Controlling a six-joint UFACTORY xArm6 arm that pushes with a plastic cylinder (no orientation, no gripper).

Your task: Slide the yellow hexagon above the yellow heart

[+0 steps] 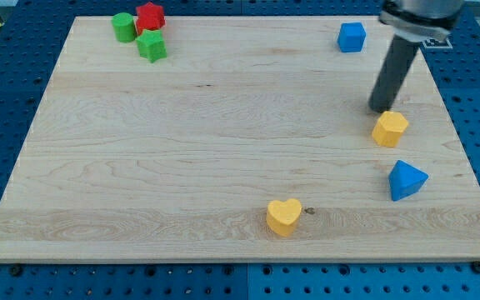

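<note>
The yellow hexagon [390, 128] lies at the view's right side of the wooden board. The yellow heart [284, 216] lies near the board's bottom edge, to the left of and below the hexagon. My tip [381, 108] stands just above the hexagon, at its upper left edge, touching it or nearly so. The dark rod rises from there to the view's top right.
A blue triangle [407, 180] lies below the hexagon. A blue cube [351, 37] sits at the top right. A red star [150, 15], a green cylinder [124, 27] and a green star-like block [152, 47] cluster at the top left. The board [182, 150] lies on a blue perforated table.
</note>
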